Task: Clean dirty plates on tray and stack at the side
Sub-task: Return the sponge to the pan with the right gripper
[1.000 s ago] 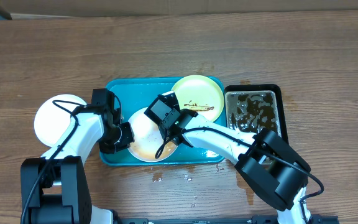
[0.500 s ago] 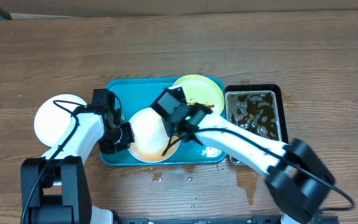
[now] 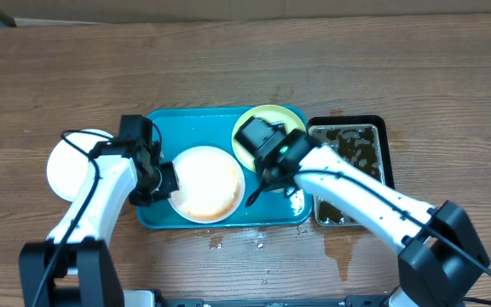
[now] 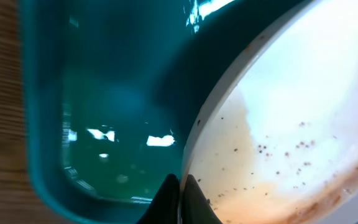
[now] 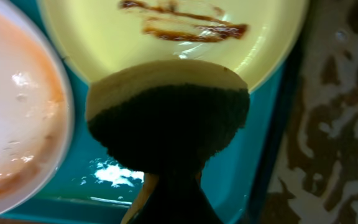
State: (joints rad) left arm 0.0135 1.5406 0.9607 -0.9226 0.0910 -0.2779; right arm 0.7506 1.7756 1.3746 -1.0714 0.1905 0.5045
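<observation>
A white plate [image 3: 205, 182] with a brown film along its near edge is held up just over the teal tray [image 3: 190, 124]; it also shows in the left wrist view [image 4: 291, 112]. My left gripper [image 3: 165, 179] is shut on that plate's left rim [image 4: 180, 186]. A yellow-green plate [image 3: 288, 119] with brown sauce streaks [image 5: 185, 28] lies at the tray's back right. My right gripper [image 3: 267, 162] is shut on a sponge [image 5: 166, 115] with a dark scouring face, over the yellow-green plate's near edge. Another white plate [image 3: 65, 162] lies on the table left of the tray.
A black-rimmed pan [image 3: 348, 162] of brown water stands against the tray's right side. Water drops [image 3: 258, 243] lie on the wood in front of the tray. The tray floor [image 4: 117, 106] is wet.
My right gripper has carried the sponge off the white plate and to the right, over the yellow-green plate. The white plate is now uncovered. The left gripper has kept its hold.
</observation>
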